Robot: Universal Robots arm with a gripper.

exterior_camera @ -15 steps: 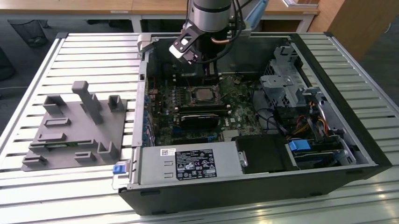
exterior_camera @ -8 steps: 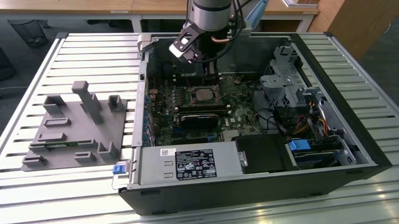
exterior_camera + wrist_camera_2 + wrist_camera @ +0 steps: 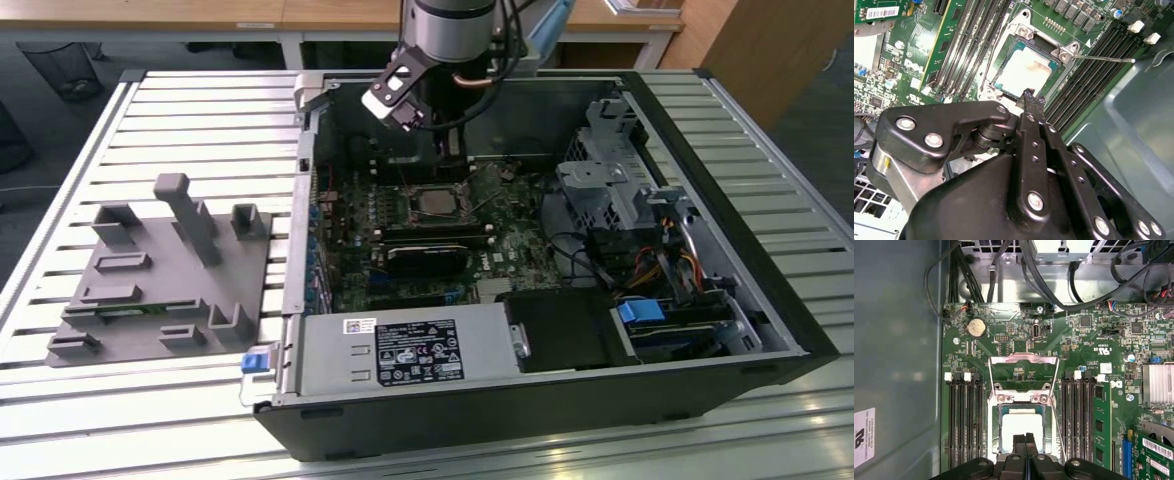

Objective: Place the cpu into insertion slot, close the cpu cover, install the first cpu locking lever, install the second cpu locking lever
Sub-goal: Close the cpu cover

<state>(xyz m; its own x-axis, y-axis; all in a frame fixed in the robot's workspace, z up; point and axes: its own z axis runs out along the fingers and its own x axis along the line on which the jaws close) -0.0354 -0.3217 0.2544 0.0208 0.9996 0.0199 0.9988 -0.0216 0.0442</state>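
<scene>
1. In the exterior view, the gripper (image 3: pixel 449 152) hung inside the open computer case (image 3: pixel 787 330), just at twelve o'clock of the cpu (image 3: pixel 434 203) and close above it. We could not judge the fingers from here. The case lay on a slatted metal table (image 3: pixel 160 120), with a grey moulded fixture (image 3: pixel 167 270) at nine o'clock of it and the power supply (image 3: pixel 400 352) at six o'clock of the cpu. Wooden desks (image 3: pixel 200 12) stood behind the table.
2. In the second wrist view, the gripper (image 3: pixel 1029 95) was pinched together with nothing between its fingers. Its tip stood just over the near edge of the cpu (image 3: pixel 1026 70), which lay flat in the insertion slot (image 3: pixel 1035 45). A thin locking lever (image 3: pixel 1104 58) stuck out sideways from the slot, across the memory slots (image 3: pixel 1089 75).
3. In the first wrist view, the closed gripper (image 3: pixel 1025 439) hovered over the cpu (image 3: pixel 1021 424), seated in the insertion slot (image 3: pixel 999 430). The cpu cover (image 3: pixel 1024 359) was swung open beyond it, off the chip. Memory slots (image 3: pixel 966 420) flanked the socket on the green board (image 3: pixel 1004 320).
</scene>
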